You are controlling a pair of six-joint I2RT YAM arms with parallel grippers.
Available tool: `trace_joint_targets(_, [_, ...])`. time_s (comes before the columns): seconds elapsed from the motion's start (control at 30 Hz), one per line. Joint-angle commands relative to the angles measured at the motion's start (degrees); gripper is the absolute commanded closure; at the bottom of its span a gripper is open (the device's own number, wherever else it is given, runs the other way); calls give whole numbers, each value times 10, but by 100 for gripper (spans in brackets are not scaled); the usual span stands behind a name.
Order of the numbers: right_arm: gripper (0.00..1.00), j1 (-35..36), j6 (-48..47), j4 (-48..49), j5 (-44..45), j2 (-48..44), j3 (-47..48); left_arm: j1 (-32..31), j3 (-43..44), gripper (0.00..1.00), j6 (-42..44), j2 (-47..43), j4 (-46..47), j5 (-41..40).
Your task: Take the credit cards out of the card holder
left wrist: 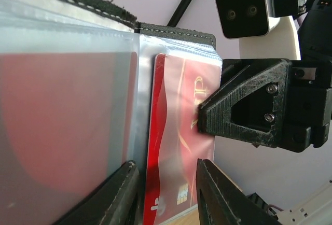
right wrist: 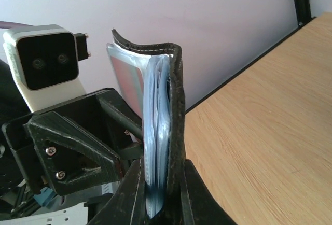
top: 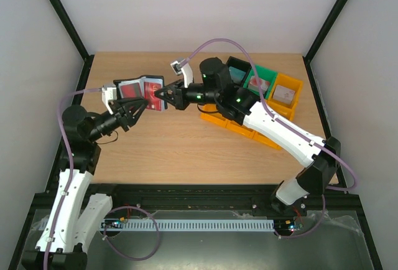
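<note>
**Two grippers meeting on one black card holder, up in the air**

Both arms are reaching in over the left half of the table [top: 186,152], and the card holder [top: 142,85] is hanging between them, clear of the wood. It is standing open like a little book: black stitched cover outside, cloudy clear sleeves inside. The right gripper [right wrist: 162,169] is pinching the cover and its bundle of blue-grey sleeves hard, fingers pressed tight on either face. From the left wrist, a red card [left wrist: 176,131] with gold lettering and a chip is showing at the sleeve's edge, while a second red card [left wrist: 67,126] is glowing dimly behind the plastic beside it. The left gripper [left wrist: 166,167] is straddling that first red card, one finger on each side; the fingers are still closing and not yet biting on it.
</note>
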Motion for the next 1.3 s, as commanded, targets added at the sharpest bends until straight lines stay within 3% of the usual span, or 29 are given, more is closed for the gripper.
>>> trace_joint_targets(0.0, [98, 5, -13, 79, -71, -29, -2, 1, -5, 67, -15, -3, 0, 11])
trace_joint_targets(0.23, [98, 4, 26, 182, -151, -45, -38, 2, -14, 73, -33, -8, 36, 65])
trace_joint_targets(0.4, [98, 5, 48, 218, -156, -35, -44, -11, -14, 69, -34, -9, 52, 92])
trace_joint_targets(0.47, [98, 5, 53, 225, -160, -29, -44, -14, -14, 74, -39, -7, 62, 98])
trace_joint_targets(0.63, [98, 4, 54, 236, -152, -23, -47, -22, -11, 98, -39, -4, 82, 115])
trace_joint_targets(1.0, [98, -3, 44, 228, -187, -24, -53, -19, 2, 98, -88, -10, 114, 104])
trace_joint_targets(1.1, [98, -2, 61, 242, -195, -12, -45, -23, -5, 98, -99, -6, 91, 45])
trace_joint_targets(1.27, [98, 11, 91, 285, -204, 8, -38, -43, -17, 85, -134, 4, 120, 31])
